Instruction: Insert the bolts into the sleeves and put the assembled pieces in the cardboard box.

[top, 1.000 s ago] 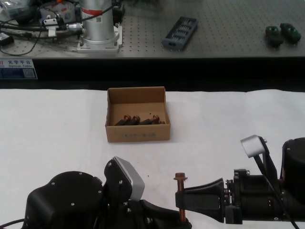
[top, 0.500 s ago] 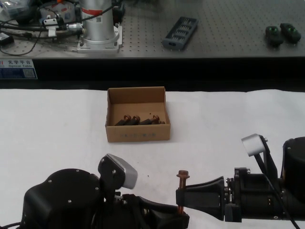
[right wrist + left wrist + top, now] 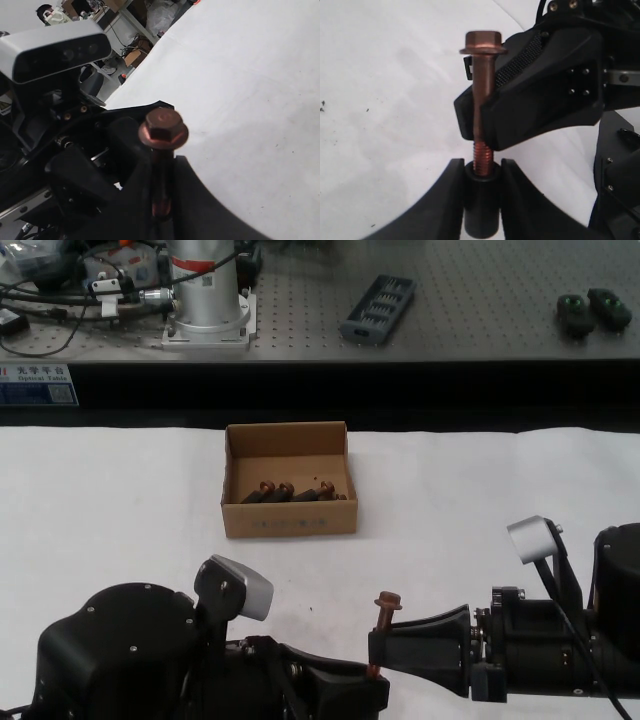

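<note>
Open white cloth [image 3: 480,490] on both sides of the cardboard box [image 3: 288,523] ahead.

A cardboard box [image 3: 288,523] sits mid-bench on the white sheet [image 3: 120,500], with several assembled pieces [image 3: 295,493] lying inside. At the near edge, the right gripper [image 3: 380,648] clamps a copper bolt [image 3: 385,615], head up, above the left gripper [image 3: 365,692].
</note>
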